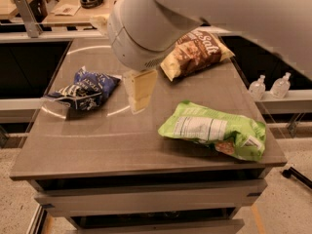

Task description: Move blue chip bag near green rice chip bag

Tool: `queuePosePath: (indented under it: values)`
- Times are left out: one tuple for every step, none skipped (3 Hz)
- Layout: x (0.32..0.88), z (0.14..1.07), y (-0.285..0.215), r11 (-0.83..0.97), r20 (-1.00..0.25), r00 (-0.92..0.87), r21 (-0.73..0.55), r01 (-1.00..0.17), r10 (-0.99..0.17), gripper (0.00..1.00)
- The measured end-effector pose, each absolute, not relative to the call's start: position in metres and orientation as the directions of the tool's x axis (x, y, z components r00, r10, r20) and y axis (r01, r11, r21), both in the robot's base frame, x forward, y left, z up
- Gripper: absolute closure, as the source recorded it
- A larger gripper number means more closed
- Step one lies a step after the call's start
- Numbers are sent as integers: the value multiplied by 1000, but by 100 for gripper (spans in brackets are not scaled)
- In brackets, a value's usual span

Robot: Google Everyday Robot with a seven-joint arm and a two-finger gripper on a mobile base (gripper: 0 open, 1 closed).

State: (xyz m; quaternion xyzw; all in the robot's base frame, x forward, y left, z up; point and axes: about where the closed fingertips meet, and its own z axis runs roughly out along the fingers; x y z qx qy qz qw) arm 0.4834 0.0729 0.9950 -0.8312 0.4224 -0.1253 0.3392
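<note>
The single camera looked steeply down on the table (97, 145) from above its near edge, facing across the top toward the desks (73, 6) at the back. It sat close behind the white arm (146, 28), whose bulk filled the upper middle and right of the view. Below the arm the gripper (139, 99) hung over mid-table, between the blue chip bag (85, 89) at left and the green rice chip bag (214, 130) at right.
</note>
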Motion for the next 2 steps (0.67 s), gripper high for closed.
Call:
queuePosePath:
  values:
    - [483,1002,76,-374,-106,606,-700,-608,-788,0]
    - [497,1009,87,-344,-157,639,-734,-585,-753,0]
